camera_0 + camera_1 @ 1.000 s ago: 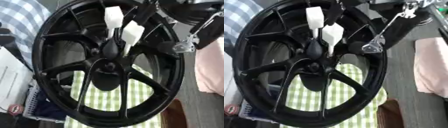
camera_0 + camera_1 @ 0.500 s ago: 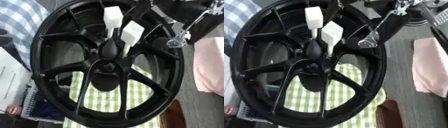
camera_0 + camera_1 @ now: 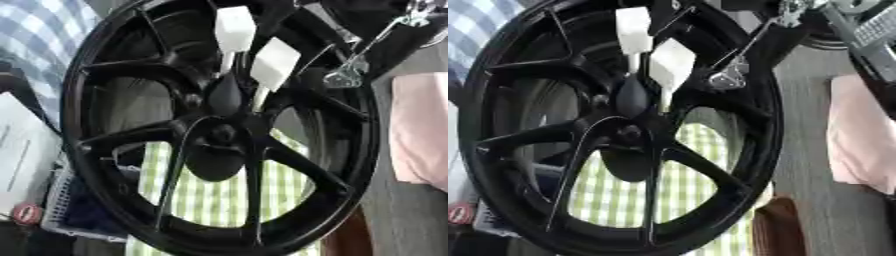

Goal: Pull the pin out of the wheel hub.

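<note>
The right hand sits at the wheel's top-right rim, apparently clamped on the pin; its thin silver shaft slants down-left toward the hub; whether the fingers truly close on it cannot be told.

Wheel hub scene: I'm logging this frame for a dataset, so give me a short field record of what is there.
wheel: black spoked wheel fills the view
hub: dark centre, where the spokes meet
tags: two white tags on thin stems above the hub
metal piece: silver part on a thin rod, upper right, over the rim
cloths: green check behind the spokes, pink at right
hands: cannot tell
</note>
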Robot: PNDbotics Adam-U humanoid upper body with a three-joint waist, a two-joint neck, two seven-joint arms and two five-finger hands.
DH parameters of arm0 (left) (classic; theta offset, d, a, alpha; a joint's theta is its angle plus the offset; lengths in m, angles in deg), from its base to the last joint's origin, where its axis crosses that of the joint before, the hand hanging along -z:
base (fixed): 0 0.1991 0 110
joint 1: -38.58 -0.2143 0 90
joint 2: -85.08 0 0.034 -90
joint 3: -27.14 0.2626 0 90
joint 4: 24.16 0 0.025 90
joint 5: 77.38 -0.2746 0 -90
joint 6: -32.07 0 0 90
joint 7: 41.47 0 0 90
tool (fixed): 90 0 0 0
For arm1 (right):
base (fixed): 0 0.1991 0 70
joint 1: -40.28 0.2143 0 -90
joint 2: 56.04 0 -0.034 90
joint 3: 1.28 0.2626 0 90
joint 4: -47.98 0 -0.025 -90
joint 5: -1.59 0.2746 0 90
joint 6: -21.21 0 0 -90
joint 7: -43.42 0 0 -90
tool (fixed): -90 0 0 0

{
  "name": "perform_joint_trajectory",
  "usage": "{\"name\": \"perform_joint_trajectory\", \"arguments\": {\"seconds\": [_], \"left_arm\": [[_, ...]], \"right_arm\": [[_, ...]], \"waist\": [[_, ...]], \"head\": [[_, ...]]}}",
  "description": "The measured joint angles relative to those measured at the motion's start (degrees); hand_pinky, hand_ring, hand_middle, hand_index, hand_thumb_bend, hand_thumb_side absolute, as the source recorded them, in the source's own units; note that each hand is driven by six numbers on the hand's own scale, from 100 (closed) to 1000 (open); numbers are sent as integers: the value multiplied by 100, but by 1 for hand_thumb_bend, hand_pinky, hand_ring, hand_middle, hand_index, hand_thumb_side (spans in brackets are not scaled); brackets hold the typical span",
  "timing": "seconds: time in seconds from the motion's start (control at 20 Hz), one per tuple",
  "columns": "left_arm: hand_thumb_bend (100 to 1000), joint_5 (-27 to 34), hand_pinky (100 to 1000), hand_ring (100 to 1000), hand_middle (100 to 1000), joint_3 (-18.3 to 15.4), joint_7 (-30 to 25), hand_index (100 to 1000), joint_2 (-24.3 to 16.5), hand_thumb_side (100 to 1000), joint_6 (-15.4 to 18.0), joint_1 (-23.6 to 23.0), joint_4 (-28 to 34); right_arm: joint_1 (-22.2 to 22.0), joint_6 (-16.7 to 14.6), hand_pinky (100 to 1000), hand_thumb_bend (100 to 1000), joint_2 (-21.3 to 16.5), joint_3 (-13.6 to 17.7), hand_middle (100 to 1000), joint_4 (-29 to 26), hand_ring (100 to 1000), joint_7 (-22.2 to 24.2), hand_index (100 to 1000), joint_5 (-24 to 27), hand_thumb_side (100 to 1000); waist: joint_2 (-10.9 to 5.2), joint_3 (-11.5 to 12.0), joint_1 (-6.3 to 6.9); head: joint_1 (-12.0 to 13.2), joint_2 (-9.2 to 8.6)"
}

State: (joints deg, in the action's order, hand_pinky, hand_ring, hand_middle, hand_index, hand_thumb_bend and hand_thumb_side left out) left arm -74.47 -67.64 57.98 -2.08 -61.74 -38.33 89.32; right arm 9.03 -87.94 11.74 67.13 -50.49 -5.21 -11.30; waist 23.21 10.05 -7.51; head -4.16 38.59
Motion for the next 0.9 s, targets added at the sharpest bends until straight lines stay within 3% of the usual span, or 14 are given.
{"name": "perform_joint_trajectory", "arguments": {"seconds": [0.9], "left_arm": [[100, 0, 808, 645, 642, -1, 1, 791, 6, 748, -1, 4, 0]], "right_arm": [[9, -244, 857, 340, 63, -105, 751, 256, 807, 114, 799, -227, 215]], "waist": [[5, 64, -23]], "head": [[-75, -43]]}}
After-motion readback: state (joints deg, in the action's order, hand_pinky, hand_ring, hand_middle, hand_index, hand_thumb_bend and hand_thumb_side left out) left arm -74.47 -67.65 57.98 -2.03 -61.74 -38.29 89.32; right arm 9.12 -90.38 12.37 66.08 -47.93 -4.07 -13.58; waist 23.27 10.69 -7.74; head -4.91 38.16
